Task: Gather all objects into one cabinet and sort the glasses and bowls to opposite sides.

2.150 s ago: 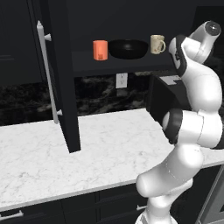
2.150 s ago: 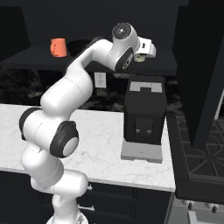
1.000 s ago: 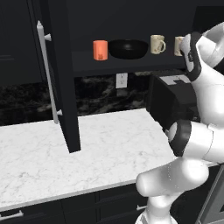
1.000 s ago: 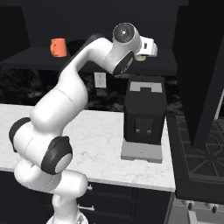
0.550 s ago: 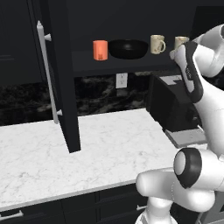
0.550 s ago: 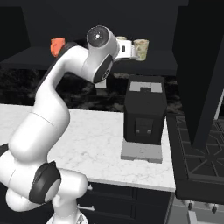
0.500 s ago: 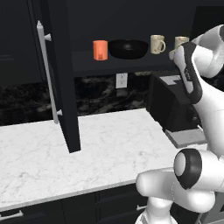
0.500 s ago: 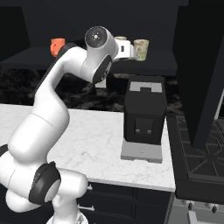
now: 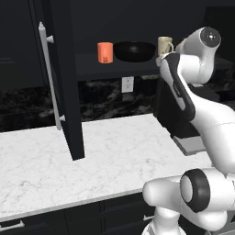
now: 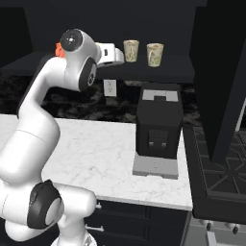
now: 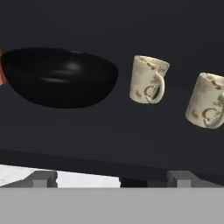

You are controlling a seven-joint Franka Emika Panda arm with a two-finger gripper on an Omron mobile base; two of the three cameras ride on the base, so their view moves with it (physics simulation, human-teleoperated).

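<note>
On the dark shelf of the black cabinet (image 9: 114,69) stand, from left to right, the orange cup (image 9: 105,52), the wide black bowl (image 9: 134,50) and two cream mugs (image 10: 130,50) (image 10: 154,54). My gripper (image 10: 120,56) hangs level with the shelf, just left of the nearer mug and apart from it. In the hand view its fingertips (image 11: 43,178) stand wide apart, so the gripper (image 11: 113,179) is open and holds nothing. Ahead of it that view shows the bowl (image 11: 59,76), one mug (image 11: 148,79) and the other mug (image 11: 208,100), handles toward me.
The cabinet's tall door (image 9: 64,78) with its silver bar handle (image 9: 50,78) stands open over the white marble counter (image 9: 92,165). A black coffee machine (image 10: 158,129) sits under the mugs. Right of it is a stove (image 10: 221,178), with another dark door (image 10: 223,72) above.
My hand has drawn back to the left, away from the right-hand mug, with its jaws wide. Both mugs stand free on the shelf.
</note>
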